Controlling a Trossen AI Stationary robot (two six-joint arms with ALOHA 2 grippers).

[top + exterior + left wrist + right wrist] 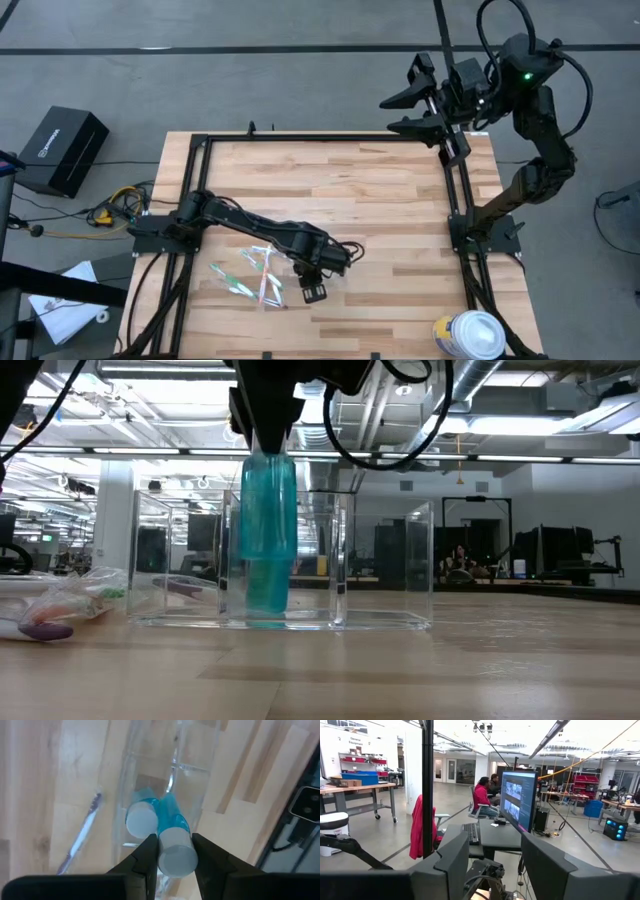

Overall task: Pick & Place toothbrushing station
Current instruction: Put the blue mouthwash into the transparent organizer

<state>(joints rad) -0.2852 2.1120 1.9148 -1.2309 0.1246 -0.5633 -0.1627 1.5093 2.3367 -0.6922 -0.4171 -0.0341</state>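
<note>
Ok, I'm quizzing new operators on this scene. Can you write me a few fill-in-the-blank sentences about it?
1. The left gripper is shut on a ____ tube.
2. In the holder a ____ tube already stands.
3. The right gripper waits ____ past the table's far edge, away from the work.
4. A toothbrush lies ____ the holder.

Missing words: teal; second; open; outside
</note>
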